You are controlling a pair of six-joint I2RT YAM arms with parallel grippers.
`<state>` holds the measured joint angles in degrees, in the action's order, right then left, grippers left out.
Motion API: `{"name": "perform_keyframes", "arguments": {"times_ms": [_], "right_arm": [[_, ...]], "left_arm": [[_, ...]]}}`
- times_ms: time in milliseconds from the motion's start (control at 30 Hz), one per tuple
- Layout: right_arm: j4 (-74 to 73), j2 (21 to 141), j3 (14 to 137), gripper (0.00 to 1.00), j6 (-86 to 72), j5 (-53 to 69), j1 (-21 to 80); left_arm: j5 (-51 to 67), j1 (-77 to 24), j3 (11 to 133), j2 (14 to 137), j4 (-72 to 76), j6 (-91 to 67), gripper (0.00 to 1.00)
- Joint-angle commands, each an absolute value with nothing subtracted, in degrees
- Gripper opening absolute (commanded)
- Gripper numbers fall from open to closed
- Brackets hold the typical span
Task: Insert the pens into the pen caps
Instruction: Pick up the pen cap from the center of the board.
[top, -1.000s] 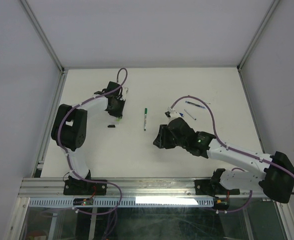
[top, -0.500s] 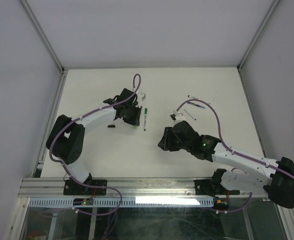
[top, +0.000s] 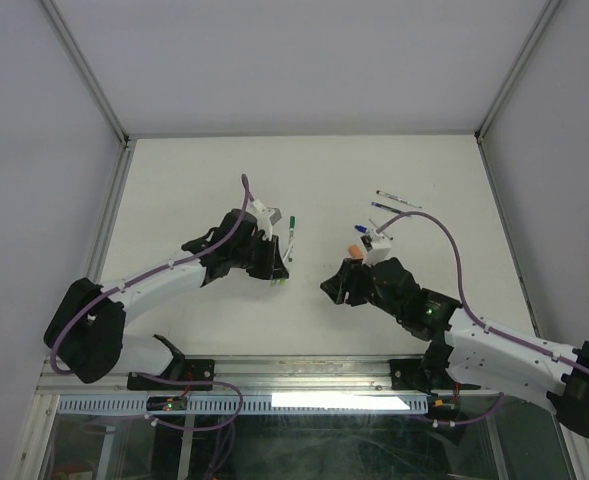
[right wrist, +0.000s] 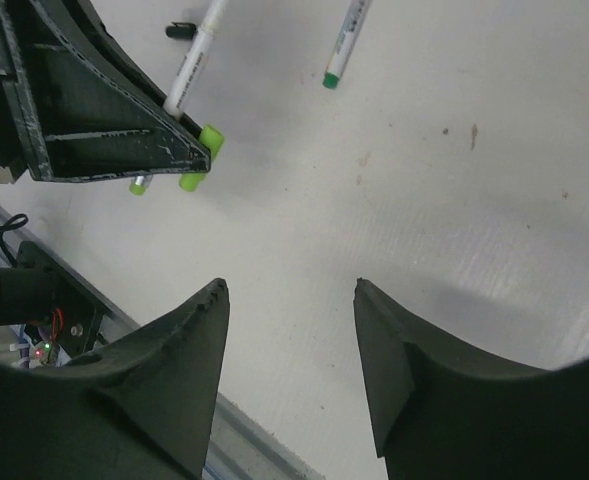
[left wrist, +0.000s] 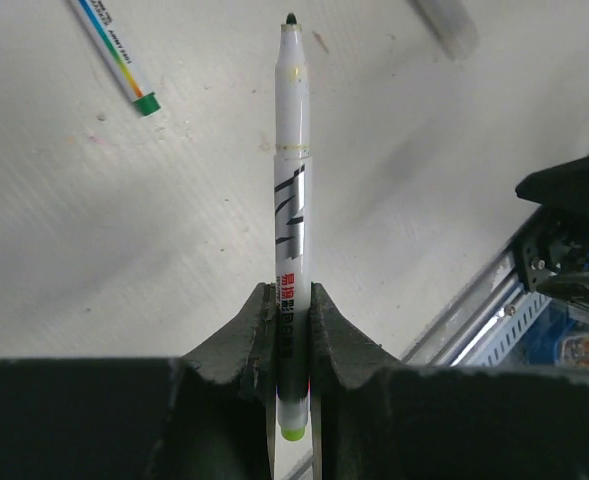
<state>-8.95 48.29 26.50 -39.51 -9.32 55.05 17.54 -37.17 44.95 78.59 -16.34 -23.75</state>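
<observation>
White marker (left wrist: 291,200): bare tip out, no cap on it. It is gripped only near its lime-green tail, so most of the barrel overhangs.
Risk: press that tip into a cap and the long lever could pivot the marker, or push it back through the grip. That's my read.
Marker vs jaws: pinched between the left jaws, in line with them, tip far ahead, tail poking out behind.
Left jaws: clamped on the marker's lower barrel.
Right jaws: spread wide, nothing between them, so there is no cap up to meet the tip. The marker sits ahead and to their left.
Green-ended pen (left wrist: 114,52): flat on the surface (left wrist: 124,260), ahead-left of the left jaws, apart from the marker.
Small black cap (right wrist: 182,30): far ahead-left of the right jaws, beyond the left jaws.
</observation>
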Motion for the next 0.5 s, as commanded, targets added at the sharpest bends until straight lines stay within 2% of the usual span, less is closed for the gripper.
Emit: {"name": "perform_keyframes", "arguments": {"times_ms": [0, 200, 333, 467], "right_arm": [[9.1, 42.81, 22.5, 0.56, -30.81, -10.06, 54.92], [22.02, 38.22, 18.2, 0.58, -20.21, -3.99, 54.93], [30.03, 37.0, 14.69, 0.59, -4.59, 6.62, 54.93], [36.48, 37.03, 11.98, 0.65, 11.64, 17.25, 54.96]], "left_arm": [[22.34, -37.84, 42.55, 73.32, -8.19, -27.83, 0.0], [26.7, -37.85, 40.05, 69.06, -3.49, -29.0, 0.0], [29.42, -37.95, 39.95, 67.42, -1.71, -29.21, 0.0], [31.17, -37.97, 40.04, 65.54, -1.32, -28.35, 0.0]]}}
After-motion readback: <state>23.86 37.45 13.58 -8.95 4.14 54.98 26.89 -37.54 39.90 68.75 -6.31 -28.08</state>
